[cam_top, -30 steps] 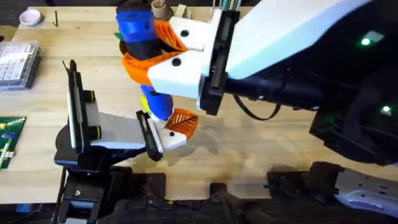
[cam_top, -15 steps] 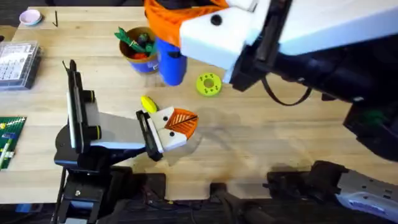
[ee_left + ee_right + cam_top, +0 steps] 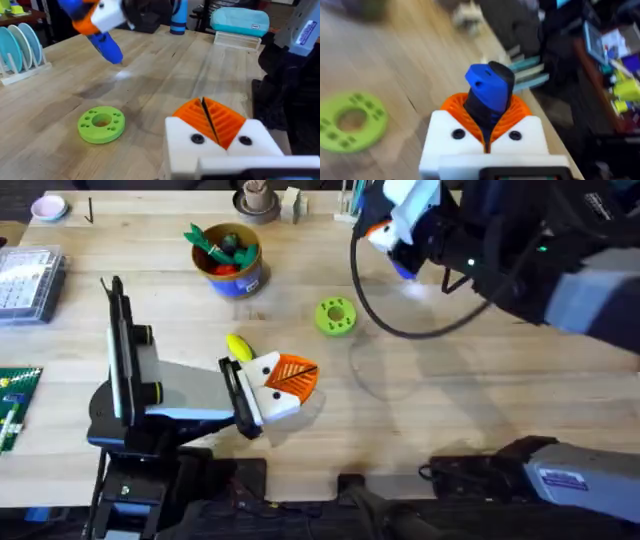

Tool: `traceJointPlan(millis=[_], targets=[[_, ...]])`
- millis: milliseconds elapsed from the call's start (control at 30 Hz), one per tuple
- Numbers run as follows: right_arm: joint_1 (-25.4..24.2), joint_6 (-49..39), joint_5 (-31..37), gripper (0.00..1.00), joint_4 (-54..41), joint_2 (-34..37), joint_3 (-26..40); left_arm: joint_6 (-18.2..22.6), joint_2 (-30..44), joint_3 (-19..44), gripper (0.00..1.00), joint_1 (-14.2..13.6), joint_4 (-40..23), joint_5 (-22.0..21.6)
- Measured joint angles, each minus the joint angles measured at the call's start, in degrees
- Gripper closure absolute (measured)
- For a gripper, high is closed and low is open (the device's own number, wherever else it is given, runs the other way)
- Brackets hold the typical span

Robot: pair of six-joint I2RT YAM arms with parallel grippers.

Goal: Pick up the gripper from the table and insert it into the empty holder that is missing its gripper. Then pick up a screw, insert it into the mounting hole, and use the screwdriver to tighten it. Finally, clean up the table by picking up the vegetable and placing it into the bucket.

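My right gripper [image 3: 388,230] hangs over the table's far right part, shut on the blue screwdriver [image 3: 403,270], whose body sticks up between the orange pads [image 3: 465,112]. The left wrist view shows the screwdriver [image 3: 107,46] pointing down, its tip just above the wood. My left gripper [image 3: 285,383] hangs well above the table near the front middle, its orange pads [image 3: 225,120] pressed together with nothing between them. The yellow vegetable [image 3: 238,346] lies just behind it. The bucket [image 3: 230,262] stands at the back left with toy vegetables inside. The loose gripper piece, the holder and the screw are out of view.
A lime-green ring disc [image 3: 335,316] lies mid-table between the two grippers. A brown cup of sticks [image 3: 256,198] stands at the back edge. A clear parts box [image 3: 25,280] and a green board [image 3: 15,405] sit at the left edge.
The right arm carried the screwdriver from close under the camera to the far right, uncovering the bucket, disc and vegetable. The left arm stayed still.
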Motion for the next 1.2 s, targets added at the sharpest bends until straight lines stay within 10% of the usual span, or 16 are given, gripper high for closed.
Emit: traceJointPlan(millis=[767, 867, 1000, 1200], targets=[[-4.69, -20.85, 7.63, 0.983, 1.42, 21.3, 0.16, -0.02, 0.0, 0.0, 0.988, 0.0, 0.0, 0.0], [-4.69, -19.32, 7.52, 0.747, 0.42, 21.34, 0.24, 0.0, 0.0, 0.0, 0.988, 0.0, 0.0, 0.0], [-4.82, -14.81, 7.84, 0.199, 1.2, 21.45, 0.52, 0.0, 0.0, 0.0, 0.988, 0.0, 0.0, 0.0], [-4.78, -5.55, 7.52, 0.152, 0.25, 20.5, 0.85, 0.0, 0.0, 0.0, 0.988, 0.0, 0.0, 0.0]])
